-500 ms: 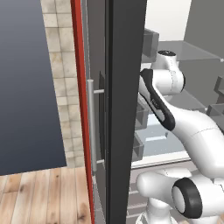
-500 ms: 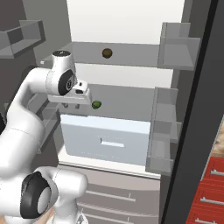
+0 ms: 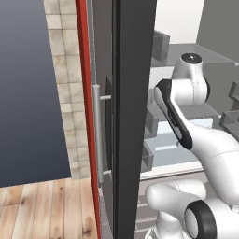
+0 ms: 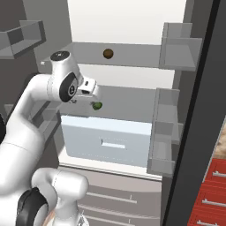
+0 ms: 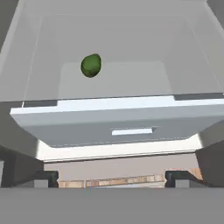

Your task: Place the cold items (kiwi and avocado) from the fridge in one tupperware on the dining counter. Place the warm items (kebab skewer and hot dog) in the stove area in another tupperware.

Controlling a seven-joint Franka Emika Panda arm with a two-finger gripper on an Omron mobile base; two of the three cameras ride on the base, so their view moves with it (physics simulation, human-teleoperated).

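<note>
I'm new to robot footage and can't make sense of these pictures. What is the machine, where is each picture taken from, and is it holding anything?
It is a white robot arm on a driving base, reaching into an open fridge. Two pictures come from cameras on the base, behind the arm to its left and right. The third looks along the gripper, whose fingertips stand wide apart, holding nothing. A green avocado lies on the shelf above a white drawer. A brown kiwi sits on the shelf above it.
</note>
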